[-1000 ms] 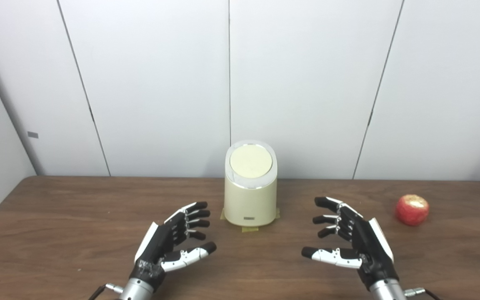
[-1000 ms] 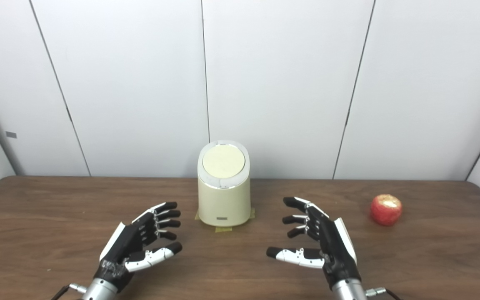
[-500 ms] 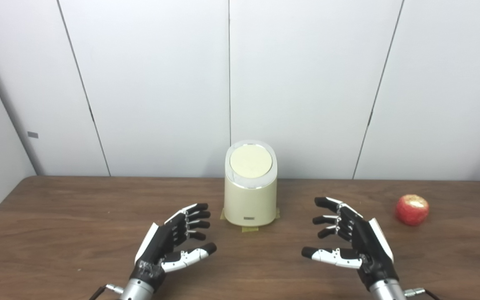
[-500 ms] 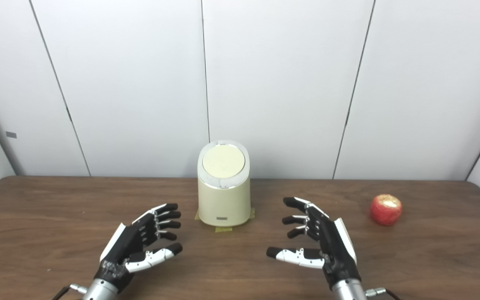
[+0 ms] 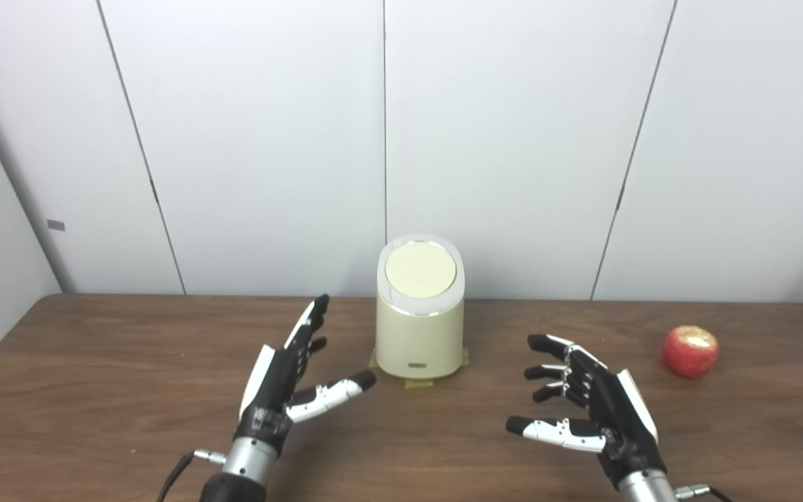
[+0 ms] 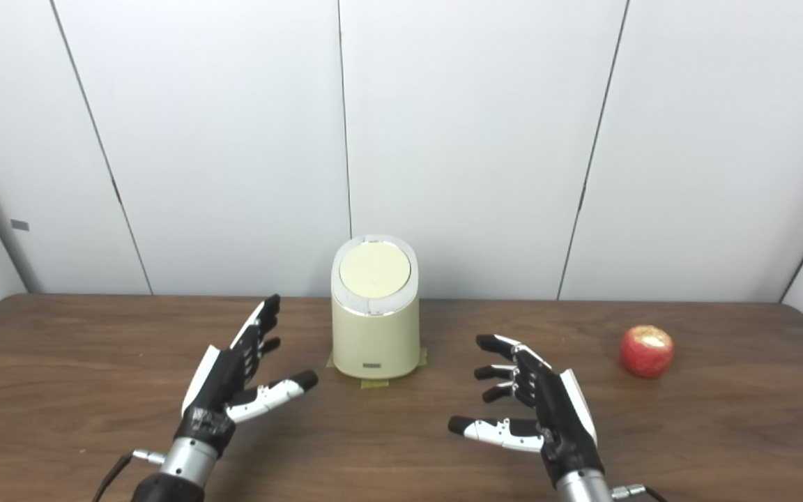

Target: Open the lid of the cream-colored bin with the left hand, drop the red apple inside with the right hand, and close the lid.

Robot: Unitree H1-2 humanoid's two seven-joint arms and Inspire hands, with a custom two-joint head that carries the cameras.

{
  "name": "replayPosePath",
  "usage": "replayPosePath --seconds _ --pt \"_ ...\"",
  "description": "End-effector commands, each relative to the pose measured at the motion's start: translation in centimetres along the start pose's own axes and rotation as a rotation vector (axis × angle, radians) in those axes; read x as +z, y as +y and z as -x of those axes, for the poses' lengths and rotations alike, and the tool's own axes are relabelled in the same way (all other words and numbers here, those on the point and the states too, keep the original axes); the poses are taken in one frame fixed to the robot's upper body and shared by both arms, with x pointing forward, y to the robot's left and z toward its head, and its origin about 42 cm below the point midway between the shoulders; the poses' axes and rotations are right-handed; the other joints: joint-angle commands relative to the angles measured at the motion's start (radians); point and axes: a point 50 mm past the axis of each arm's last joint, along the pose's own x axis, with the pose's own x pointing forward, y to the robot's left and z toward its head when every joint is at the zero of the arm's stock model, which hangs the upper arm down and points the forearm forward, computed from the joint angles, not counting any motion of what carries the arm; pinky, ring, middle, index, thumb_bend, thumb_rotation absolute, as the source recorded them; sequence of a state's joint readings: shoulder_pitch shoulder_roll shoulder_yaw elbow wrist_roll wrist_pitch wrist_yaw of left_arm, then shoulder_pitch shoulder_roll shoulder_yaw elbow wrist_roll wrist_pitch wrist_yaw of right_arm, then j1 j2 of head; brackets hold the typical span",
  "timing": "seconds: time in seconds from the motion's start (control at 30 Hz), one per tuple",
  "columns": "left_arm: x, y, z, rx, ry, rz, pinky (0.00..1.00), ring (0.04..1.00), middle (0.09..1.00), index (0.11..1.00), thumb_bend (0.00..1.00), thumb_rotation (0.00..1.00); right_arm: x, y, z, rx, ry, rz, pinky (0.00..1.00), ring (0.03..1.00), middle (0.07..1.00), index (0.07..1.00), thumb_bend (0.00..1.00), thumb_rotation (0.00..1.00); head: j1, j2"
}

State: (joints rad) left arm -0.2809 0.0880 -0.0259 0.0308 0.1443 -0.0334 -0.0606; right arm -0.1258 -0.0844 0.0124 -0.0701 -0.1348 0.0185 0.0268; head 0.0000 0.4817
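In the left eye view the bin (image 5: pixel 419 310) stands upright at the far middle of the table (image 5: pixel 95 362), on a patch of yellow tape (image 5: pixel 418 383), with its round lid (image 5: pixel 420 270) shut and tilted toward the camera; the apple (image 5: pixel 689 351) lies on the table at the far right, well apart from the bin and from both hands; the left hand (image 5: pixel 283 380) hovers near and left of the bin, fingers (image 5: pixel 307 326) stretched out and pointing far, thumb splayed toward the bin's base without touching it, holding nothing; the right hand (image 5: pixel 593 404) hovers near and right of the bin, fingers curled loosely and spread, thumb pointing left, also empty; white wall panels (image 5: pixel 513 139) close the far side. In the right eye view the same layout shows, shifted a little left; the bin (image 6: pixel 375 314) sits between the two hands, lid (image 6: pixel 374 269) closed; the left hand (image 6: pixel 231 380) is spread and clear of the bin; the right hand (image 6: pixel 537 408) is spread above the table (image 6: pixel 60 362), palm turned left; the apple (image 6: pixel 645 351) rests far right of it, untouched.
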Motion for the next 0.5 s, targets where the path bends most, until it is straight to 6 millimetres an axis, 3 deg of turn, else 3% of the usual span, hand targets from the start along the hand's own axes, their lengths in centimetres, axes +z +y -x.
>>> replayPosePath --seconds 0.0,0.23,0.47 --pt "3.3 0.4 -2.9 0.027 -0.110 -0.025 1.00 1.000 1.000 1.000 0.91 0.36 1.8 -0.3 -1.4 -0.011 -0.108 -0.003 0.52 0.672 0.810 0.744 0.72 0.09 -0.001 -0.002" --pt "6.1 0.6 -7.2 0.053 -0.134 -0.089 1.00 1.000 1.000 1.000 0.95 0.38 1.8 -0.3 -1.5 -0.019 -0.120 0.004 0.51 0.663 0.805 0.741 0.72 0.09 0.000 -0.005" --pt "7.9 0.8 -11.0 0.039 -0.147 -0.129 1.00 1.000 1.000 1.000 0.96 0.34 1.9 -0.3 -1.6 -0.017 -0.123 0.002 0.51 0.656 0.803 0.738 0.73 0.07 -0.005 -0.006"
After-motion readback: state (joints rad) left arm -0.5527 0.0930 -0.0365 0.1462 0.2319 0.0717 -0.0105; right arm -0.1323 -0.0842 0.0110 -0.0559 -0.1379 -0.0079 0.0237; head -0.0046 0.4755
